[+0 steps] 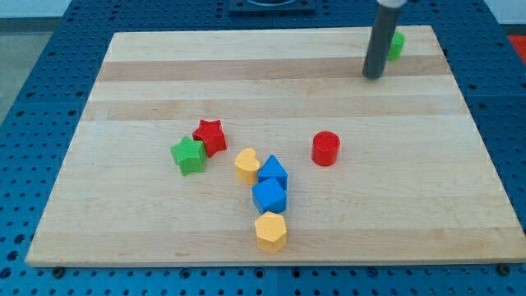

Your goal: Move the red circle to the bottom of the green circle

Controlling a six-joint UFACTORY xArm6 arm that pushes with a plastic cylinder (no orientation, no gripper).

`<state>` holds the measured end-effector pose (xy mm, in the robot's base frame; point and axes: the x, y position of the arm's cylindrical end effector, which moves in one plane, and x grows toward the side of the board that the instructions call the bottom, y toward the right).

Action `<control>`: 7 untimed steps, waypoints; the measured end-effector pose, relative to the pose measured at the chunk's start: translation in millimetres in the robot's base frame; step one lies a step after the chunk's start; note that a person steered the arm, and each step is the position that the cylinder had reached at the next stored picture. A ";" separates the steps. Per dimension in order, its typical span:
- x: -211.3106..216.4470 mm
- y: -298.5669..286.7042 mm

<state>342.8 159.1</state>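
The red circle stands on the wooden board, right of centre. The green circle is at the view's top right, partly hidden behind the dark rod. My tip rests on the board just left of and below the green circle, far above and to the right of the red circle.
A red star and a green star touch at the left of centre. A yellow heart, two blue blocks and a yellow hexagon form a column near the bottom middle. The board's right edge is close to the green circle.
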 end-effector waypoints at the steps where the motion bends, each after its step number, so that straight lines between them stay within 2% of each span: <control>1: 64.1 1.0; 2: 138.3 -0.1; 4: 181.2 -50.8; 6: 184.3 -98.9; 7: 172.4 -106.5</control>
<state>515.2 52.6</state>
